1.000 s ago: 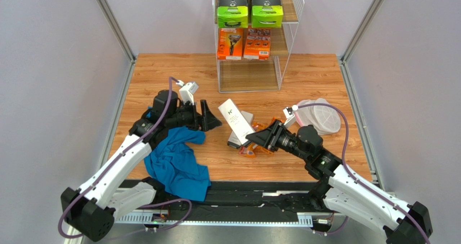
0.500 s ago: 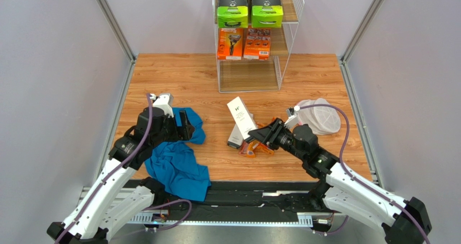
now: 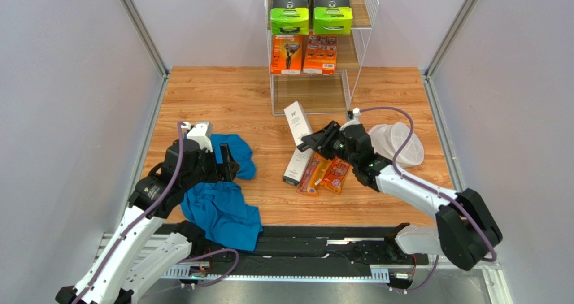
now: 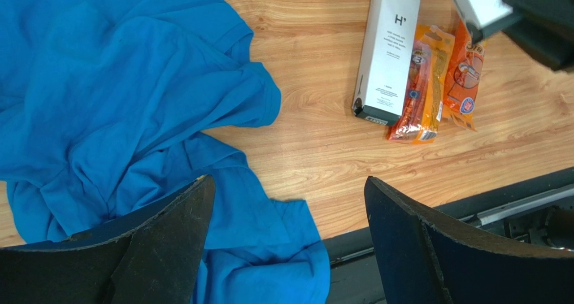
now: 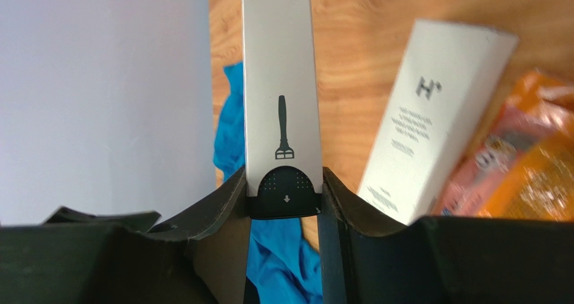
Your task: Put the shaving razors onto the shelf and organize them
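White box (image 3: 296, 121) now nearer shelf (image 3: 310, 94)

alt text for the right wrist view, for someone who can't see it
Two black fingers grip the end of a slim white box with a razor icon, which points away from the camera. On the wooden table beyond lie a second white box, orange packs and a blue cloth.

This looked like a robotics lab cell rather than a real shop. A light wooden desk (image 3: 222, 95) was boxed in by plain pale panel walls (image 3: 67, 82) on metal frame posts (image 3: 139, 28). Two white-and-black robot arms (image 3: 141, 216) were bolted to a metal rail (image 3: 303, 250) at its near edge. A small white wire shelf with wooden tiers (image 3: 310, 95) stood staged at the far side.
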